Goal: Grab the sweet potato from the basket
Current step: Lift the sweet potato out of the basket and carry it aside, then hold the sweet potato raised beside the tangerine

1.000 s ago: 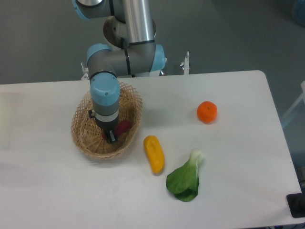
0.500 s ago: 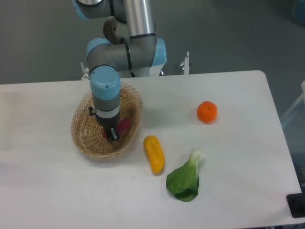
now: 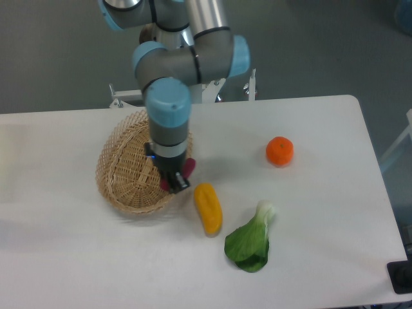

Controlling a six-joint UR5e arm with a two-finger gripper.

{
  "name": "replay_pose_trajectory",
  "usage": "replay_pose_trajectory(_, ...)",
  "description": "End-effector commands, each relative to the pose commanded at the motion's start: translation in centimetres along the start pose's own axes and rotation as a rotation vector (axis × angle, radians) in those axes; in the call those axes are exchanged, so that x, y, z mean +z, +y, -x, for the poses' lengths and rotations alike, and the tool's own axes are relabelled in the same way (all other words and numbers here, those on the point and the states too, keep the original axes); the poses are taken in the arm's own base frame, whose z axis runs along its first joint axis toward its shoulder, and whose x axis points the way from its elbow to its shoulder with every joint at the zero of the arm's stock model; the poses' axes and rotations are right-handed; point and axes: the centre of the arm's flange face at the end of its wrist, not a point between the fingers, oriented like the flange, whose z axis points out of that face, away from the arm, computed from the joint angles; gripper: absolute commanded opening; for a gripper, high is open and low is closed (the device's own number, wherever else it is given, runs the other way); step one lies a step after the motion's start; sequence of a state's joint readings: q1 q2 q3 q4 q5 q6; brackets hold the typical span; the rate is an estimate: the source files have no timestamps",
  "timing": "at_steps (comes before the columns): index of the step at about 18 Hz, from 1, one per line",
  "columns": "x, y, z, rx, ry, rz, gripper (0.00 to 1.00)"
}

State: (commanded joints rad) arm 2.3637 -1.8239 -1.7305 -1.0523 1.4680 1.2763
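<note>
The end effector point(image 3: 175, 182) sat left of frame centre, over the right rim of the oval tan woven wicker basket point(image 3: 126, 172), fingers clamped on the small reddish-purple sweet potato point(image 3: 187, 168). Only bits of the tuber showed: a red end poking out to the right of the black fingers, a sliver at lower left. It looked lifted above the rim rather than lying on the basket floor, so the pick judged mostly done; what remained was clearing the rim. The wrist pointed straight down, likely so the fingers could reach into the shallow basket from above. The basket interior looked empty of other produce.

On the white surface point(image 3: 322, 212), the oblong yellow-orange vegetable point(image 3: 208, 207) lay just lower right of the end effector, near but apart. The leafy green bok choy point(image 3: 249, 239) was further lower right, and the round orange fruit point(image 3: 279, 150) sat well apart at right of centre.

Risk judged: off-centre grip, the tuber could slip.
</note>
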Motion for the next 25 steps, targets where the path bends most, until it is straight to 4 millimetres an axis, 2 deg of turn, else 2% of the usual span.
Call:
replay_pose_trajectory(3,-1.4,2.1,2.6,-0.043,-0.032,-0.002,0.28)
replay_pose_trajectory(10,-1.9,9.1,8.7,-0.157,-0.067,0.008,0.28)
replay_pose_trajectory(13,-2.9,10.8,10.5,-0.159,-0.092,0.008,0.28)
replay_pose_trajectory(20,-2.7,13.2,13.4,-0.186,-0.098,0.014,0.28)
replay_pose_trajectory(25,-2.3,13.7,13.8,-0.191,-0.098,0.038,0.29)
